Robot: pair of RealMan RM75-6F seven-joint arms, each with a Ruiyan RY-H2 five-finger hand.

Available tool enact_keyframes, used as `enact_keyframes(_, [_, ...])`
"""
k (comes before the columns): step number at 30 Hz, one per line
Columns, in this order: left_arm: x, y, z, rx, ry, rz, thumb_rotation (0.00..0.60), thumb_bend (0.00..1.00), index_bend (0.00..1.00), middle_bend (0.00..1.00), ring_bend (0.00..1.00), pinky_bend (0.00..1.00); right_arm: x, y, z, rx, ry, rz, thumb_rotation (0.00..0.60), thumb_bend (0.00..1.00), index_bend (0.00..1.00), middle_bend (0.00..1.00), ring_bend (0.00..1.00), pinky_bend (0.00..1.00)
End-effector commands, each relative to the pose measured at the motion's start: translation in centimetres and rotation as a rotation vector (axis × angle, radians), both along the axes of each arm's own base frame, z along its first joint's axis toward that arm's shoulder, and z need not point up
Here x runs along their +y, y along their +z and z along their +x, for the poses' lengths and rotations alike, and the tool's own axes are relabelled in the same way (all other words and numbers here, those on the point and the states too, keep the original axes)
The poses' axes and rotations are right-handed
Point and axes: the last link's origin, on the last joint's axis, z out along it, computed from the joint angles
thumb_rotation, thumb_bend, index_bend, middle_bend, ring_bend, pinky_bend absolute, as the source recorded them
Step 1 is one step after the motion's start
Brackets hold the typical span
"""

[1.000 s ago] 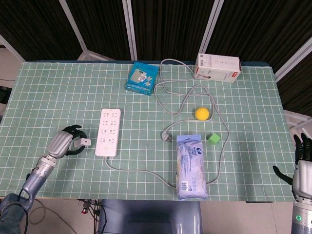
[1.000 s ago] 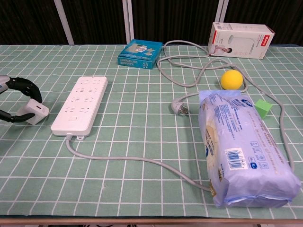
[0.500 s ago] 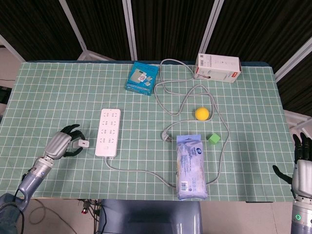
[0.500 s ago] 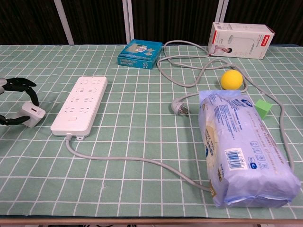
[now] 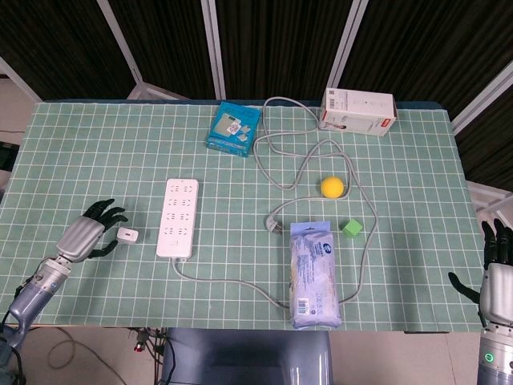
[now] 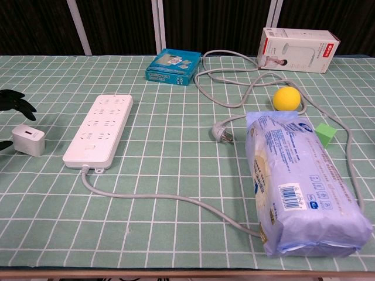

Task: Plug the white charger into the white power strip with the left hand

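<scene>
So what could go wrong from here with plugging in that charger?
The white charger lies loose on the table beside the white power strip, and the left hand is open and apart from it, so it needs a fresh grasp. It is small; the fingers could nudge it away. The strip is unsecured and may slide when pressed.

On the green checked table cloth (image 5: 96,152), the small white cube charger (image 5: 127,235) is set just left of the long white plastic power strip (image 5: 178,217), apart from it. The robot's left hand (image 5: 84,237) is placed just left of the charger, its fingers spread and not touching it. Right of the strip, the pale blue plastic pack (image 5: 313,274) is laid, with the yellow ball (image 5: 332,187) and green cube (image 5: 351,228) beyond it. The teal box (image 5: 234,129) and the white carton (image 5: 358,111) are found at the far edge.
</scene>
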Motion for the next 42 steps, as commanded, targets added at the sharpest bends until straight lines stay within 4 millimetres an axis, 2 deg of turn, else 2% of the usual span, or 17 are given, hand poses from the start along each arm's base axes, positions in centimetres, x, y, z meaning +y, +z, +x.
enact_keyframes(1, [0.4,1.0,0.6,0.002,-0.042,0.033,0.6,0.34,0.26,0.18,0.0,0.09,0.0,0.0,0.0,-0.001,0.0,-0.002,0.6,0.13,0.0,0.0,0.0,0.0])
enact_keyframes(7, [1.3,1.9,1.5,0.045,-0.093,0.032,0.6,0.31,0.25,0.21,0.02,0.08,0.1,0.2,0.0,0.004,-0.004,-0.006,0.6,0.13,0.0,0.0,0.0,0.0])
enact_keyframes(13, [1.9,2.9,3.6,0.11,-0.162,0.016,0.6,0.31,0.25,0.25,0.05,0.09,0.1,0.3,0.0,0.008,-0.006,-0.004,0.6,0.13,0.0,0.0,0.0,0.0])
enact_keyframes(23, [0.0,6.4,10.5,0.199,-0.134,0.015,0.6,0.28,0.27,0.29,0.06,0.06,0.2,0.6,-0.1,0.01,-0.008,-0.015,0.6,0.13,0.0,0.0,0.0,0.0])
enact_keyframes(29, [-1.1,8.3,13.9,0.362,-0.062,0.003,0.6,0.25,0.27,0.31,0.07,0.03,0.2,0.6,-0.1,0.005,-0.003,-0.016,0.6,0.13,0.0,0.0,0.0,0.0])
enact_keyframes(35, [-1.3,8.3,15.1,0.486,0.036,-0.031,0.6,0.25,0.26,0.31,0.07,0.0,0.2,0.6,0.0,-0.002,0.002,-0.019,0.6,0.13,0.0,0.0,0.0,0.0])
enact_keyframes(42, [-0.8,7.1,15.3,0.546,0.112,-0.06,0.6,0.23,0.25,0.29,0.06,0.0,0.3,0.6,-0.1,-0.006,0.003,-0.02,0.6,0.13,0.0,0.0,0.0,0.0])
